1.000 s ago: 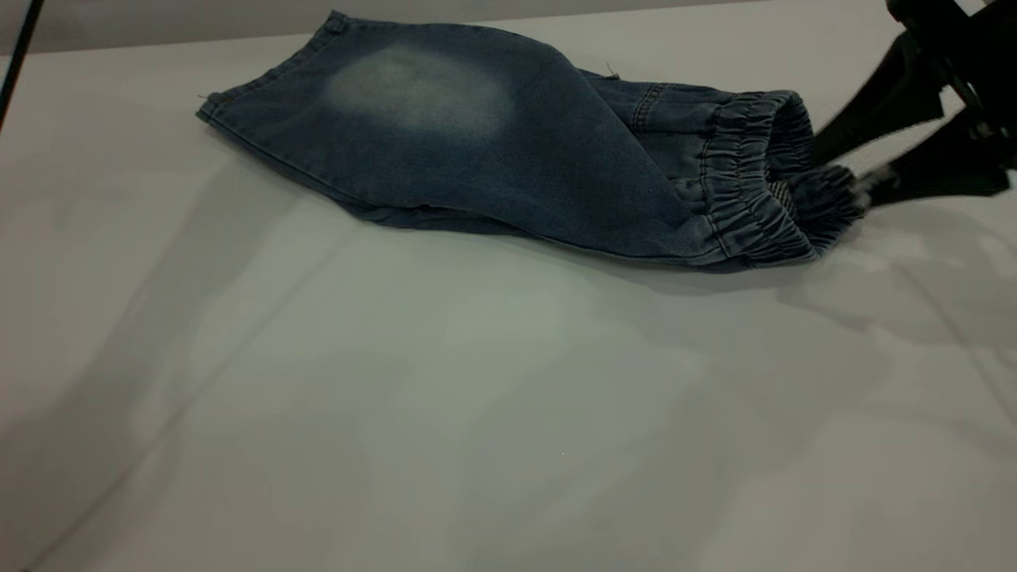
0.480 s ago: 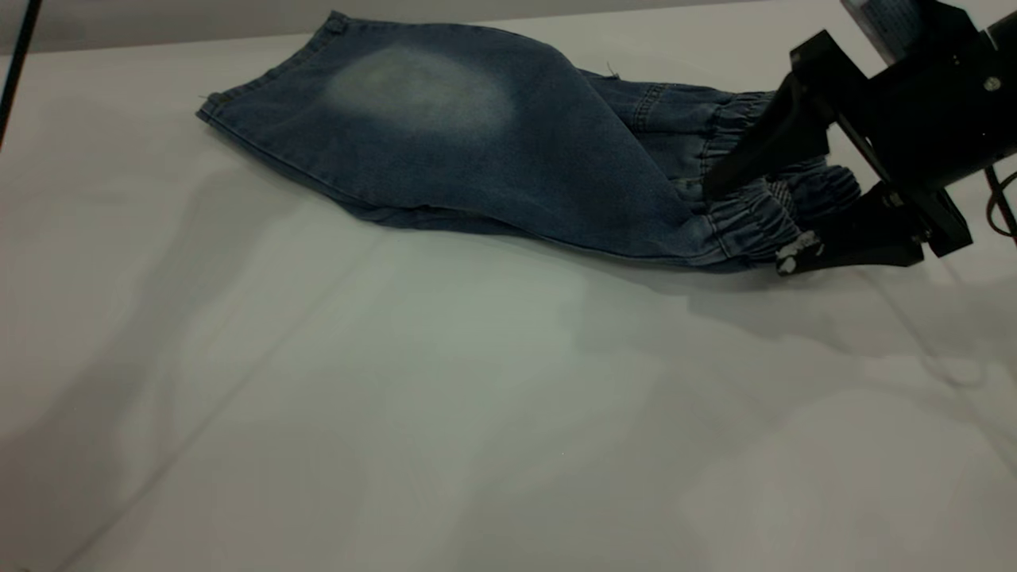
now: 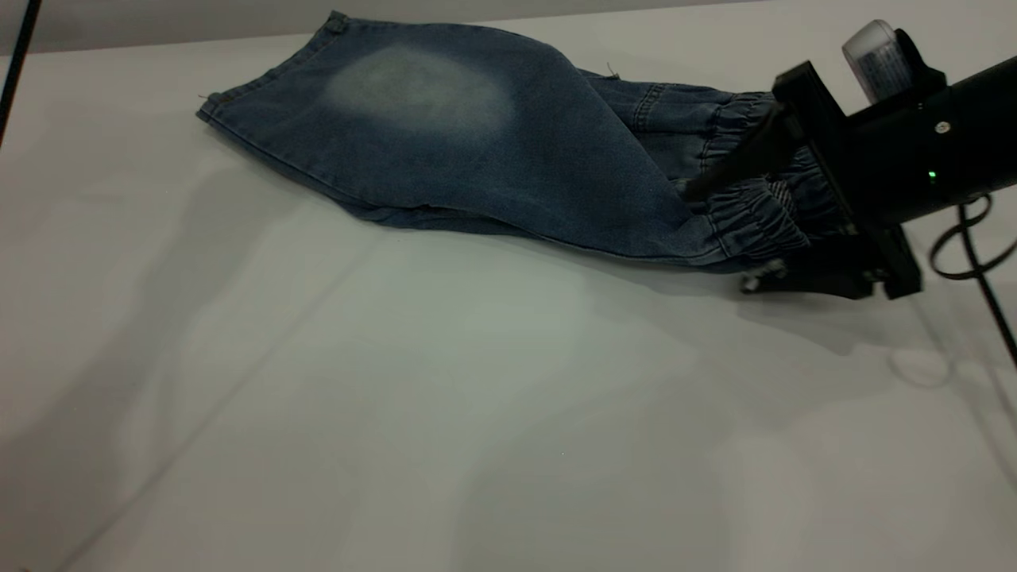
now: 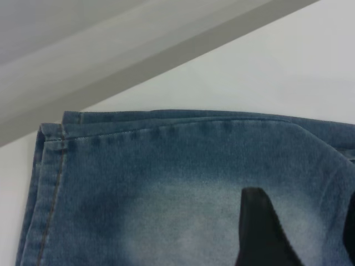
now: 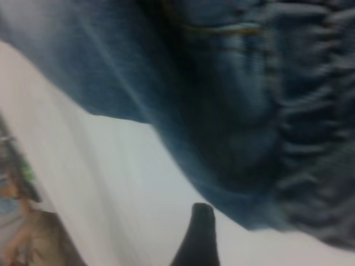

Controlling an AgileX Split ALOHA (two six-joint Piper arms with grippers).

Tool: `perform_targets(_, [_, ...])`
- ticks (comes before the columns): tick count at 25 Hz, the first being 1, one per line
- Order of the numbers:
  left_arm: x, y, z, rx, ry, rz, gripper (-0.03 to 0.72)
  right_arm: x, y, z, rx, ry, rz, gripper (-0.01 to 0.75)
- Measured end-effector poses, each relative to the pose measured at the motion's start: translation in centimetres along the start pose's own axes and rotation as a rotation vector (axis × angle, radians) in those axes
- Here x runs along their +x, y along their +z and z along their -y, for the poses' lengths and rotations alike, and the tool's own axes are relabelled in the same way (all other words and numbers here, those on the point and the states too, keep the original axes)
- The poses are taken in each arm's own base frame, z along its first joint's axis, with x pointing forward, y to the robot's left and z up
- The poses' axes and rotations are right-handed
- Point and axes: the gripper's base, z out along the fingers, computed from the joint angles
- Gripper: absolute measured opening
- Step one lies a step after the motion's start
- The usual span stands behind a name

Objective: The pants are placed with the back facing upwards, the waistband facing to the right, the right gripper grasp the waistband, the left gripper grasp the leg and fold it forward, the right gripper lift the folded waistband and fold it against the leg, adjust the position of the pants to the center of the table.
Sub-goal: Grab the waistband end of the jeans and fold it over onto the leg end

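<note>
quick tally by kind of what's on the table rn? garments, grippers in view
Garments: 1, the pants, folded lengthwise on the table.
Grippers: 2, the right gripper open around the waistband; the left gripper seen only in its wrist view, over the pale patch.
Total: 3.

Looking down on the pants (image 4: 166, 183): faded blue denim, pale bleached patch in the middle, stitched hem along one edge. Lying flat on the table (image 4: 288, 66). One black fingertip (image 4: 256, 221) of the left gripper over the fabric.
</note>
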Motion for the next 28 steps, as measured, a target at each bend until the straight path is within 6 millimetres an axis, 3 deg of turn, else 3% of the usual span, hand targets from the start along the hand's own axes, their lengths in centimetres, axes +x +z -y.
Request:
perform_targets(9, [0.0,0.0,0.0,0.001,0.004,-0.001,0.344,-0.5,1.0,1.8,0.033,0.03,0.013,0.588])
perform_targets(22, [0.0,0.0,0.0,0.002,0.008,-0.003,0.344,-0.8,0.7,2.1,0.034,-0.058,0.019,0.588])
perform_targets(28, [0.0,0.0,0.0,0.002,0.011,-0.003,0.344,-2.3,0.7,1.0,0.027,-0.13,0.056,0.587])
